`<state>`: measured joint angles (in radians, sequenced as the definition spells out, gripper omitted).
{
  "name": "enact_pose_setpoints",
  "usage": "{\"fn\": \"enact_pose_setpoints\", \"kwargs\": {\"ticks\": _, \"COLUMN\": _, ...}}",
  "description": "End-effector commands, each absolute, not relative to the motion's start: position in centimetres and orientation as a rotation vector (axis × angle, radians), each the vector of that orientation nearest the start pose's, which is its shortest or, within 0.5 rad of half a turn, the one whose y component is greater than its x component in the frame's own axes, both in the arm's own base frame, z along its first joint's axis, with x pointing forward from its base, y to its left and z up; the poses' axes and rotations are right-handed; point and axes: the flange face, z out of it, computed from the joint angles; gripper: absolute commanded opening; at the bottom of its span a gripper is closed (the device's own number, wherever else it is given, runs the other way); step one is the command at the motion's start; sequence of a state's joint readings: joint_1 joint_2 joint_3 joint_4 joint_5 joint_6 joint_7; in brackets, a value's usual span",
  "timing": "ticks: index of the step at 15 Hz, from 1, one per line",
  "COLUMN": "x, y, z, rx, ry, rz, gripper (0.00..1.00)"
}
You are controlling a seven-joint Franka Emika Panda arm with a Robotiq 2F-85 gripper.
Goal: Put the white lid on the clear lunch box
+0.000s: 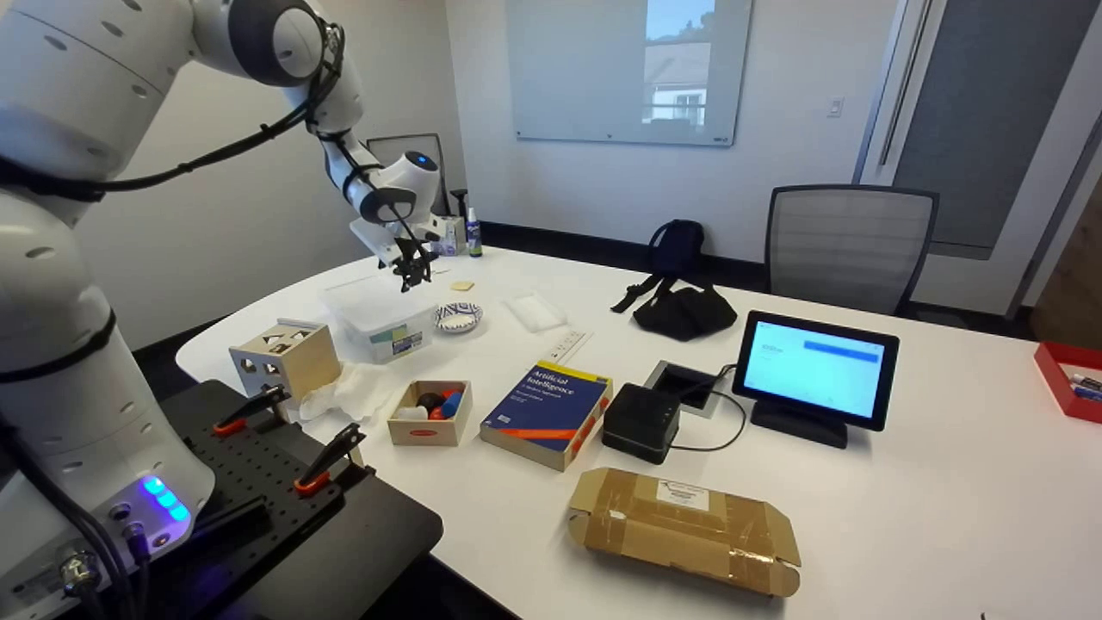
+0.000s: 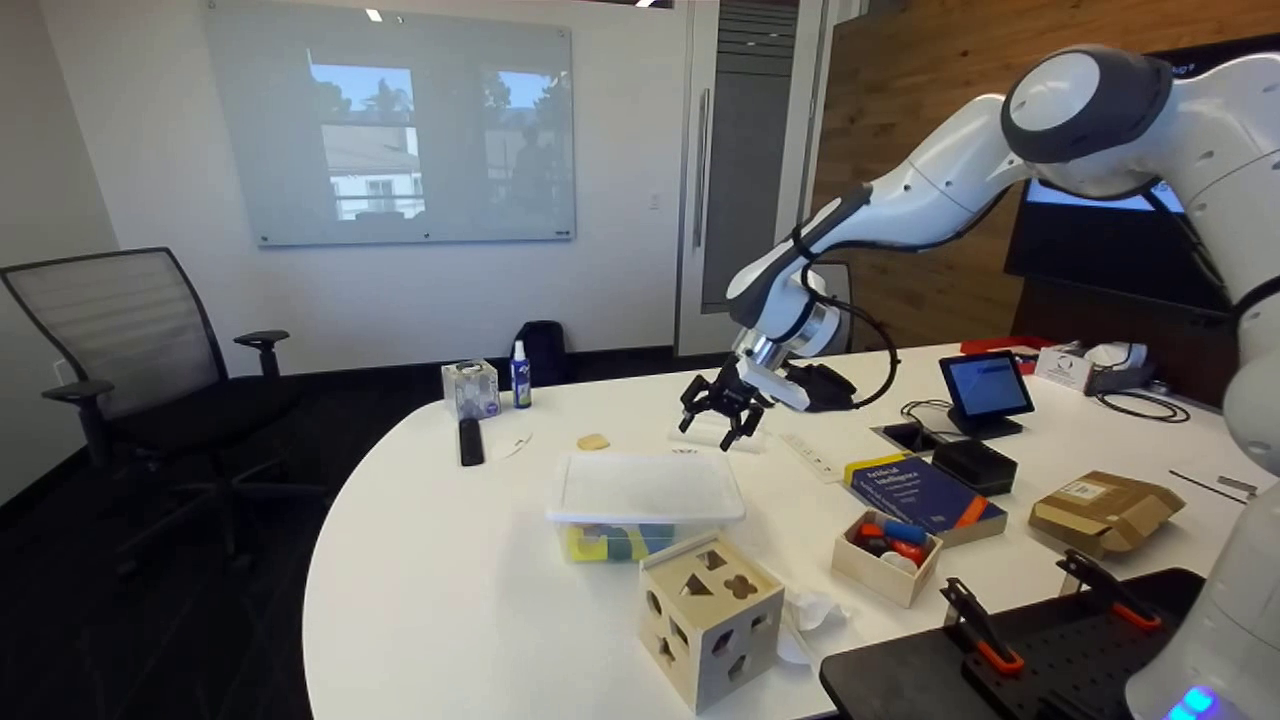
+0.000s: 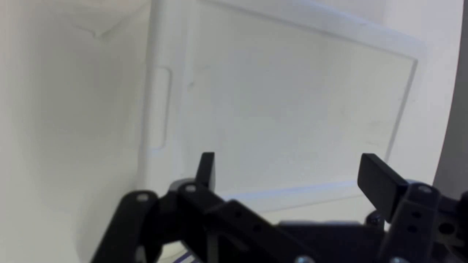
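Observation:
The clear lunch box (image 1: 360, 337), a see-through rectangular container with yellow and blue showing through its wall (image 2: 625, 542), stands on the white table. The white lid (image 2: 645, 485) lies over its top; I cannot tell whether it is pressed down. In the wrist view the lid (image 3: 292, 98) is seen from above, with a recessed panel and a tab at the left. My gripper (image 1: 415, 280) is open and empty, raised above the table near the box's far side in both exterior views (image 2: 706, 436). In the wrist view its spread fingers (image 3: 288, 160) overlap the lid's lower edge; no contact shows.
A patterned bowl (image 1: 458, 324) stands beside the box. A flat translucent piece (image 1: 535, 312) lies further along. A wooden shape sorter (image 2: 712, 620), crumpled tissue (image 1: 349, 392), a block tray (image 1: 430, 432), a book (image 1: 547, 413) and a cardboard box (image 1: 689, 534) surround the area.

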<state>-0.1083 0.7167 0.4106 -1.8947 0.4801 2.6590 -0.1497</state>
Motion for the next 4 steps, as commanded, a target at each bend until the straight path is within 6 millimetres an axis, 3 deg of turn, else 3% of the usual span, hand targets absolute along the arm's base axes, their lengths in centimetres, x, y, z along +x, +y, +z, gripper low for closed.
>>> {"fn": "enact_pose_setpoints", "kwargs": {"ticks": 1, "x": 59.9, "y": 16.9, "z": 20.8, "rx": -2.647, "ry": 0.117, "rz": -0.077, "gripper": 1.0}}
{"fn": "enact_pose_setpoints", "kwargs": {"ticks": 4, "x": 59.5, "y": 16.8, "z": 23.0, "rx": -2.666, "ry": 0.13, "rz": -0.108, "gripper": 1.0}}
